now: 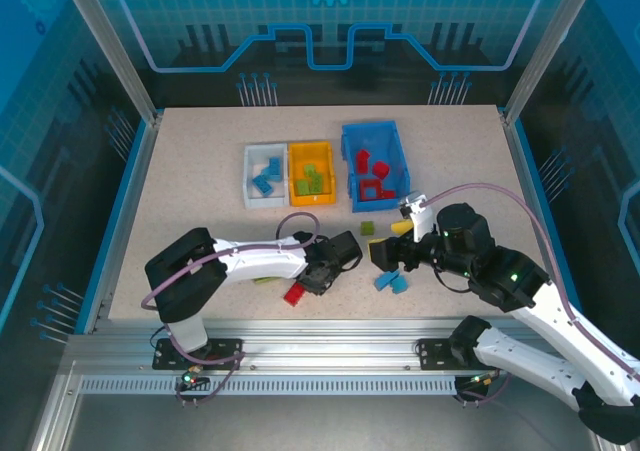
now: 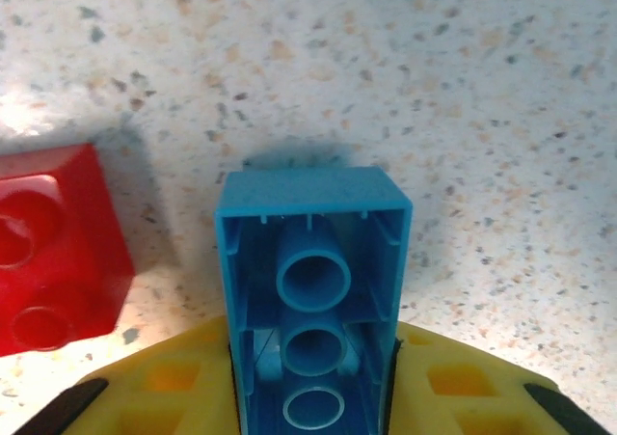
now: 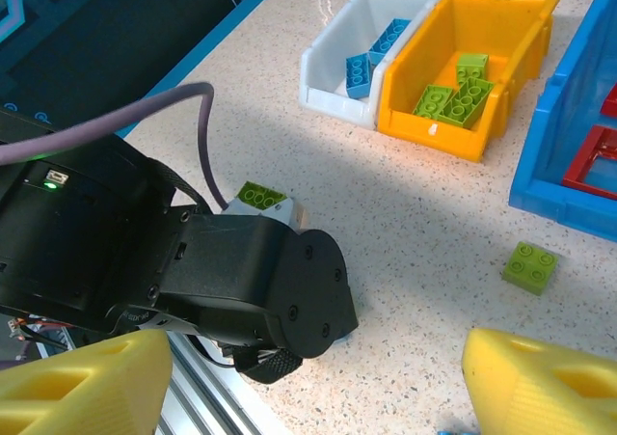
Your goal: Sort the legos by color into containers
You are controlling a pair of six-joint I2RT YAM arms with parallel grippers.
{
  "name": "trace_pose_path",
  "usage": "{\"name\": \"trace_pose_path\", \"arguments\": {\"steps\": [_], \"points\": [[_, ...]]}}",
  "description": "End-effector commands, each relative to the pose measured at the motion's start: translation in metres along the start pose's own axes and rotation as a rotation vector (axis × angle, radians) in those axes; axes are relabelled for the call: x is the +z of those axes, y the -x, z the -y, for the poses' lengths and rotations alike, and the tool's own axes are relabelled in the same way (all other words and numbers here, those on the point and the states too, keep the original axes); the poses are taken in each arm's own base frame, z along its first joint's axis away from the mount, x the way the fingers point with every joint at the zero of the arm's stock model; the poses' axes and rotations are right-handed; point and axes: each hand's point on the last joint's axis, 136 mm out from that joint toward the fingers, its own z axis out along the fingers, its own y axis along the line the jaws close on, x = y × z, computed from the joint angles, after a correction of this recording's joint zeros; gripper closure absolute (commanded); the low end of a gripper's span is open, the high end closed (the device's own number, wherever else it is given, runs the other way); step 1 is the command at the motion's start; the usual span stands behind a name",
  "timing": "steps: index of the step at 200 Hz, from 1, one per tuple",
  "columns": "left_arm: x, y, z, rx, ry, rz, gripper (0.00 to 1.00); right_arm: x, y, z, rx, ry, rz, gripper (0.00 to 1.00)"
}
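Sorting is well along but unfinished. Blue pieces lie in the white bin [image 1: 248,179], green ones in the yellow bin [image 1: 311,146] and red ones in the blue bin [image 1: 348,161]. The left gripper [image 2: 310,401] is clamped on a blue brick [image 2: 310,252], low at the table [image 2: 482,88]; I cannot tell if it touches. The right gripper [image 1: 386,255] hangs with fingers spread wide, holding nothing. Left to sort, by my reading: that held brick, a red brick [image 2: 53,252] just beside it, two blue bricks [image 1: 392,283] near the right gripper, a green brick [image 3: 528,266] before the blue bin, and a second green brick [image 3: 262,197].
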Motion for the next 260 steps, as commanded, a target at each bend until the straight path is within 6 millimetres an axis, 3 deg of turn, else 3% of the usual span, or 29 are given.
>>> {"name": "trace_pose_path", "arguments": {"steps": [1, 16, 36, 58, 93, 129, 164, 210, 230, 260], "points": [[-0.027, 0.021, 0.029, 0.092, -0.097, 0.096, 0.72, 0.003, 0.0, -0.006, 0.001, 0.024, 0.012, 0.2], [-0.054, 0.043, 0.046, 0.173, -0.17, 0.162, 0.73, 0.006, 0.002, -0.01, 0.003, 0.042, 0.017, 0.2], [-0.085, 0.085, 0.053, 0.259, -0.195, 0.271, 0.73, 0.016, 0.004, -0.017, 0.001, 0.064, 0.01, 0.2], [-0.1, 0.134, 0.061, 0.357, -0.194, 0.293, 0.71, 0.031, 0.01, -0.027, 0.0, 0.081, 0.014, 0.21], [-0.101, 0.22, 0.074, 0.478, -0.106, 0.305, 0.69, 0.064, 0.025, -0.045, -0.012, 0.094, 0.015, 0.22], [-0.073, 0.284, 0.097, 0.54, -0.029, 0.298, 0.68, 0.095, 0.037, -0.059, -0.015, 0.093, 0.0, 0.23], [-0.045, 0.314, 0.112, 0.558, 0.027, 0.269, 0.66, 0.112, 0.038, -0.065, -0.015, 0.096, -0.02, 0.23], [-0.03, 0.327, 0.119, 0.565, 0.058, 0.244, 0.56, 0.121, 0.028, -0.061, -0.001, 0.085, -0.052, 0.22], [-0.036, 0.325, 0.122, 0.563, 0.041, 0.237, 0.45, 0.126, 0.019, -0.058, -0.004, 0.072, -0.083, 0.22], [-0.063, 0.321, 0.128, 0.549, -0.021, 0.255, 0.41, 0.133, 0.01, -0.052, -0.011, 0.044, -0.114, 0.21]]}}
